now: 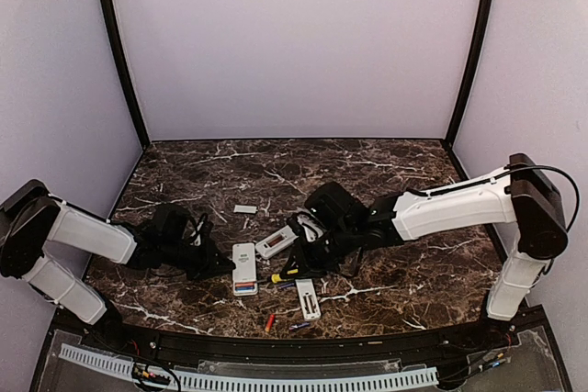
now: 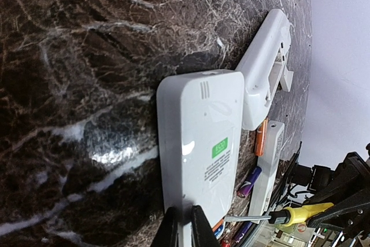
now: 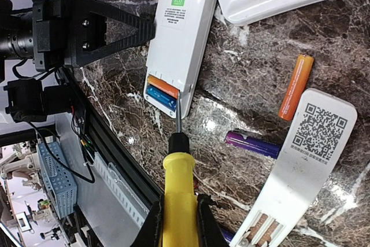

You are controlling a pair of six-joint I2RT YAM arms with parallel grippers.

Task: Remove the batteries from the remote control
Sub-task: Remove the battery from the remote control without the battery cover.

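While the left gripper (image 2: 185,227) pinches the remote (image 2: 202,143), the right gripper (image 3: 176,224) clamps a screwdriver (image 3: 179,169) whose tip reaches the batteries (image 3: 163,85) (lying crosswise) at the remote's open end.

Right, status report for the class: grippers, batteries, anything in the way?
Left gripper shut on white remote. Right gripper shut on screwdriver, tip at remote's end. Two batteries seated inside, orange and blue. Nothing blocking them.
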